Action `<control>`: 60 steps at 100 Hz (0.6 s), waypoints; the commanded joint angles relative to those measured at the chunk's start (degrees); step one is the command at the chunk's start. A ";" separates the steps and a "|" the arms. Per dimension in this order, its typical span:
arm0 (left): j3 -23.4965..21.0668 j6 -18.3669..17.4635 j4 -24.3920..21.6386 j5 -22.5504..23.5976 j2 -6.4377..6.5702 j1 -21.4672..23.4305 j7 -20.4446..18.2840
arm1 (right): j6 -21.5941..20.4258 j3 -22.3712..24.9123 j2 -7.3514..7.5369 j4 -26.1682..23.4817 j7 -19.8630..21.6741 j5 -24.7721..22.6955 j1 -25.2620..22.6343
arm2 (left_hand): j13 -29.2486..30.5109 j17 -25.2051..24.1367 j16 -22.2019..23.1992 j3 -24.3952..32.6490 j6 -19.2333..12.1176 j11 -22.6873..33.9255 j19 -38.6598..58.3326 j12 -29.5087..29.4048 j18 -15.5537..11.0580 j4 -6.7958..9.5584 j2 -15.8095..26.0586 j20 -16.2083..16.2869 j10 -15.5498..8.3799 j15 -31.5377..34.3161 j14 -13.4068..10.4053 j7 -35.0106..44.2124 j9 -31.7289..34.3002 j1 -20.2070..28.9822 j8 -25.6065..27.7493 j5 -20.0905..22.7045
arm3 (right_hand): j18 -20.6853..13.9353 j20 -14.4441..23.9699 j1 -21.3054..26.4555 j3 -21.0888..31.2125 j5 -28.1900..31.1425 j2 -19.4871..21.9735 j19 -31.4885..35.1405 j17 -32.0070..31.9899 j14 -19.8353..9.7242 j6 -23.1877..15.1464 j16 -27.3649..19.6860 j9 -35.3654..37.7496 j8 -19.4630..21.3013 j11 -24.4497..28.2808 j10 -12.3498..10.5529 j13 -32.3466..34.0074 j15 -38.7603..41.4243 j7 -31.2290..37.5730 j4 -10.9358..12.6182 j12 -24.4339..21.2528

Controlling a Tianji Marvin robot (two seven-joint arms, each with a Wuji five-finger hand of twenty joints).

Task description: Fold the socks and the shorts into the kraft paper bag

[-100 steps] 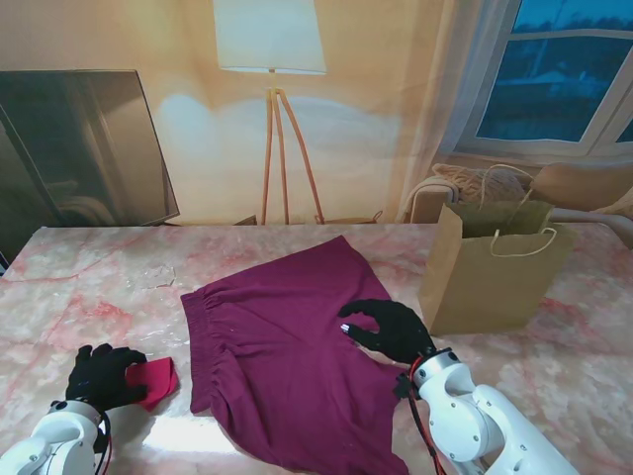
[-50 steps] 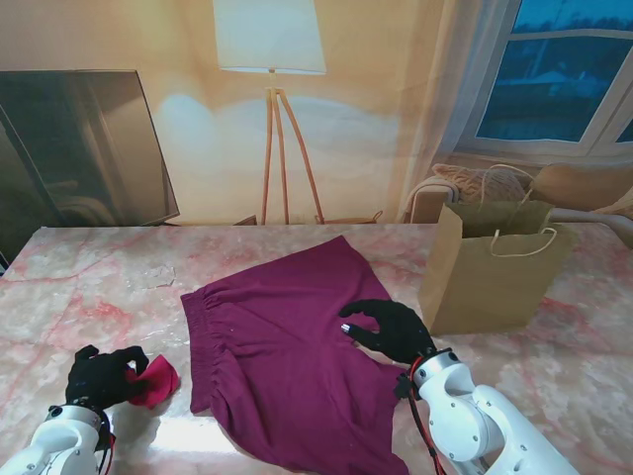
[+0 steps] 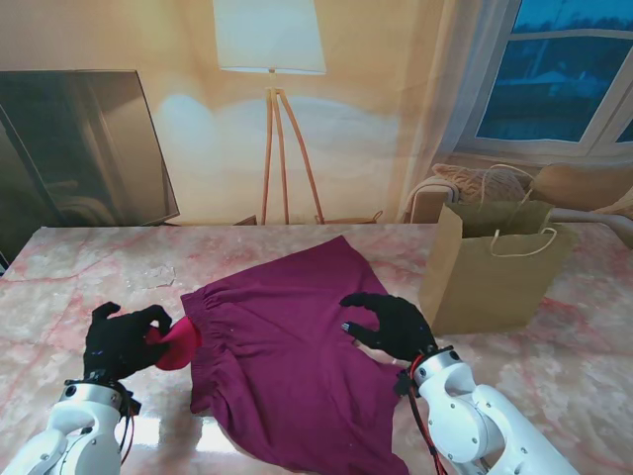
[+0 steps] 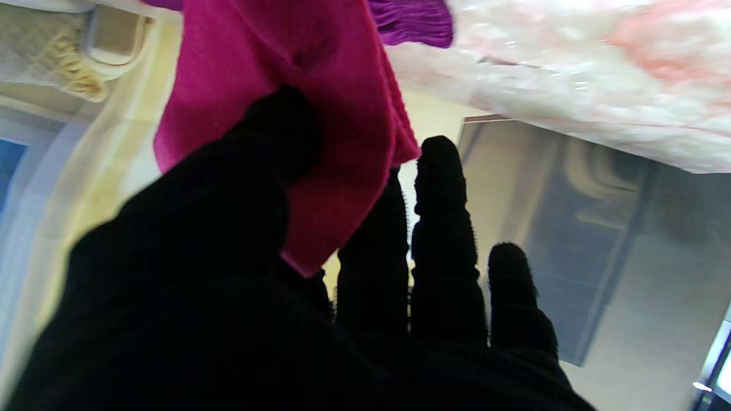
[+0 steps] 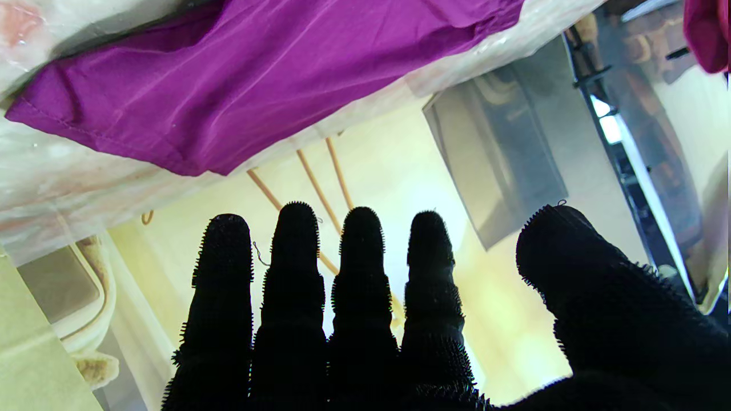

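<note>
On the right of the table [image 3: 89,277] the bag [image 3: 490,282] stands upright, mouth open; contents can't be seen. Shorts [image 3: 287,346] lie flat mid-table, long axis diagonal, waistband toward the left, one leg pointing far-right toward the bag. Left hand [image 3: 121,341] pinches the sock [image 3: 176,343] between thumb and fingers, just beside the waistband. Right hand [image 3: 391,327] holds nothing, fingers straight, thumb apart, over the shorts' right edge.
</note>
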 commanded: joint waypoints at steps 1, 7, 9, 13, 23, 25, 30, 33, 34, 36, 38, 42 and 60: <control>1.78 -0.24 -1.40 -0.08 -0.27 -2.52 -0.56 | 0.20 -0.19 -0.31 -1.15 0.00 -0.35 -0.44 | 0.53 -0.41 1.12 3.20 -1.82 0.22 -0.44 1.42 0.65 -1.65 -0.15 -0.80 -1.69 0.92 -0.15 2.53 2.14 1.48 1.41 1.63 | -1.70 1.43 -1.39 1.44 -2.73 -1.83 1.86 0.35 0.10 0.99 1.16 -1.32 -0.73 0.68 0.57 0.29 0.15 -1.17 2.30 0.90; 3.72 0.14 -1.10 -0.58 -0.32 -4.32 -0.60 | 0.22 -0.21 -0.35 -1.57 -0.20 -0.40 -0.55 | 0.24 -0.53 1.96 3.19 -1.90 0.16 -0.15 1.74 0.71 -1.61 -0.13 -0.78 -1.65 1.63 0.06 2.42 1.97 1.64 1.52 1.65 | -1.74 1.37 -1.62 2.72 -3.59 -2.95 1.87 0.45 0.39 1.66 1.19 -1.93 -1.11 1.10 0.61 0.27 0.18 -1.51 1.95 1.11; 4.39 0.26 -0.92 -0.78 -0.35 -4.95 -0.49 | 0.20 -0.21 -0.37 -1.68 -0.32 -0.43 -0.58 | 0.28 -0.55 2.07 3.21 -1.84 0.17 -0.12 1.78 0.72 -1.60 -0.21 -0.79 -1.63 1.72 0.10 2.45 2.01 1.71 1.57 1.68 | -1.73 1.36 -1.58 2.83 -3.74 -3.23 1.88 0.46 0.37 1.75 1.19 -2.03 -1.17 1.14 0.62 0.26 0.19 -1.57 1.91 1.13; 5.64 0.58 -0.60 -1.11 -0.40 -6.09 -0.35 | 0.12 -0.17 -0.39 -1.92 -0.48 -0.51 -0.65 | 0.29 -0.55 2.16 3.19 -1.76 0.13 -0.11 1.80 0.72 -1.61 -0.12 -0.81 -1.65 1.75 0.02 2.47 1.97 1.64 1.63 1.68 | -1.66 1.36 -1.63 3.05 -3.97 -3.76 1.91 0.51 0.51 1.68 1.24 -2.23 -1.27 1.27 0.47 0.33 0.26 -1.65 1.82 1.19; 8.78 1.33 0.29 -1.94 -0.57 -8.98 0.02 | -0.11 0.00 -0.39 -2.51 -0.56 -0.62 -0.85 | 0.23 -0.58 2.36 3.21 -1.71 0.12 -0.11 1.93 0.84 -1.57 -0.13 -0.85 -1.61 1.79 0.17 2.45 1.93 1.66 1.69 1.68 | -1.62 1.38 -1.70 3.49 -4.12 -4.72 1.92 0.47 0.41 1.76 1.29 -2.56 -1.40 1.52 0.37 0.13 0.26 -1.60 1.66 1.32; 9.45 1.50 0.46 -2.08 -0.59 -9.60 0.02 | -0.18 0.02 -0.39 -2.60 -0.60 -0.66 -0.88 | 0.28 -0.59 2.41 3.22 -1.72 0.14 -0.10 1.98 0.84 -1.57 -0.11 -0.86 -1.60 1.83 0.16 2.44 1.97 1.65 1.70 1.68 | -1.62 1.40 -1.72 3.59 -4.19 -4.95 1.95 0.50 0.43 1.78 1.31 -2.55 -1.43 1.59 0.42 0.14 0.28 -1.59 1.64 1.35; 11.01 1.76 0.93 -2.32 -0.61 -11.12 -0.13 | -0.41 0.02 -0.41 -2.76 -0.76 -0.70 -0.94 | 0.22 -0.59 2.51 3.20 -1.72 0.11 -0.10 2.03 0.85 -1.56 -0.09 -0.87 -1.62 1.84 0.17 2.43 1.90 1.63 1.71 1.68 | -1.61 1.46 -1.76 3.86 -4.35 -5.54 2.02 0.61 0.48 1.90 1.37 -2.75 -1.51 1.67 0.34 0.18 0.33 -1.60 1.56 1.38; 11.93 1.82 1.30 -2.45 -0.62 -12.05 -0.22 | -0.55 0.02 -0.43 -2.86 -0.85 -0.66 -0.98 | 0.25 -0.59 2.54 3.21 -1.72 0.11 -0.10 2.06 0.85 -1.55 -0.12 -0.88 -1.69 1.86 0.17 2.42 1.89 1.64 1.72 1.69 | -1.63 1.48 -1.69 4.13 -4.55 -6.17 2.01 0.62 0.63 1.93 1.41 -2.92 -1.59 1.71 0.30 0.17 0.35 -1.66 1.52 1.40; 12.26 1.83 1.43 -2.50 -0.62 -12.39 -0.26 | -0.60 0.01 -0.44 -2.88 -0.89 -0.65 -1.00 | 0.26 -0.58 2.56 3.21 -1.72 0.14 -0.09 2.09 0.87 -1.55 -0.13 -0.88 -1.68 1.87 0.17 2.42 1.94 1.63 1.72 1.69 | -1.62 1.49 -1.68 4.23 -4.57 -6.41 2.02 0.66 0.69 1.98 1.42 -2.96 -1.61 1.72 0.26 0.16 0.35 -1.66 1.50 1.41; 12.88 1.88 1.67 -2.60 -0.62 -13.02 -0.38 | -0.71 -0.02 -0.46 -2.93 -0.98 -0.63 -1.02 | 0.24 -0.58 2.58 3.24 -1.72 0.13 -0.08 2.11 0.90 -1.53 -0.12 -0.88 -1.62 1.86 0.22 2.41 1.91 1.64 1.73 1.69 | -1.54 1.51 -1.63 4.40 -4.75 -7.01 2.03 0.70 0.73 2.01 1.45 -3.10 -1.67 1.73 0.30 0.29 0.41 -1.71 1.46 1.41; 13.47 1.96 1.89 -2.71 -0.62 -13.61 -0.55 | -0.81 -0.05 -0.47 -2.97 -1.08 -0.64 -1.03 | 0.21 -0.58 2.62 3.24 -1.72 0.13 -0.06 2.14 0.92 -1.53 -0.12 -0.87 -1.66 1.85 0.16 2.41 1.89 1.62 1.73 1.69 | -1.53 1.56 -1.78 5.09 -4.87 -7.57 2.01 0.77 0.76 2.07 1.51 -3.28 -1.82 1.87 0.29 0.25 0.40 -1.72 1.31 1.47; 14.68 2.19 2.32 -3.01 -0.63 -14.82 -0.97 | -0.97 -0.15 -0.50 -3.05 -1.32 -0.72 -1.05 | 0.20 -0.62 2.67 3.29 -1.73 0.14 -0.06 2.20 0.95 -1.51 -0.08 -0.88 -1.71 1.85 0.11 2.40 1.89 1.62 1.74 1.69 | -1.51 1.63 -1.62 5.72 -5.27 -8.67 2.01 0.91 0.89 2.34 1.57 -3.67 -2.03 1.94 0.29 0.22 0.38 -1.81 1.10 1.49; 20.48 2.45 6.39 -5.49 -1.26 -20.59 -0.33 | -1.53 -0.87 -0.66 -3.57 -2.39 -1.03 -1.07 | 0.27 -0.65 2.94 3.34 -1.83 0.13 0.24 2.39 1.61 -1.50 -0.19 -0.67 -1.75 1.85 0.21 2.44 1.92 1.58 1.92 1.69 | -1.55 1.63 -0.21 5.62 -6.67 -12.69 1.99 2.02 1.38 3.26 1.49 -4.66 -2.65 2.53 0.26 0.08 0.15 -2.16 -0.01 1.78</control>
